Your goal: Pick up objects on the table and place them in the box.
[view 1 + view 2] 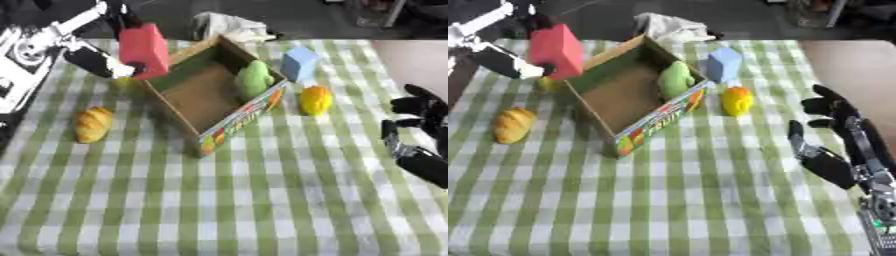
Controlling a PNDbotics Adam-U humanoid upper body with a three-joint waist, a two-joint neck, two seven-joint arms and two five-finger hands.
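The left hand (118, 60) has its dark fingers curled round a pink rectangular block (144, 50), holding it upright just above the near-left rim of the cardboard box (188, 92); the black-and-white arm slants in from the upper left. The right hand (833, 135) rests near the right edge, fingers loosely spread and pointing left, holding nothing, its black forearm running to the lower right corner. The box is open-topped, brown inside, with a colourful printed side, and sits askew on the green-and-white checked cloth (262, 200). A rounded green object (254, 77) lies inside against the right wall. Outside, a pale blue block (299, 62) and a yellow-orange rounded fruit shape (315, 100) stand just right of the box; a golden bread-like piece (93, 124) lies well left.
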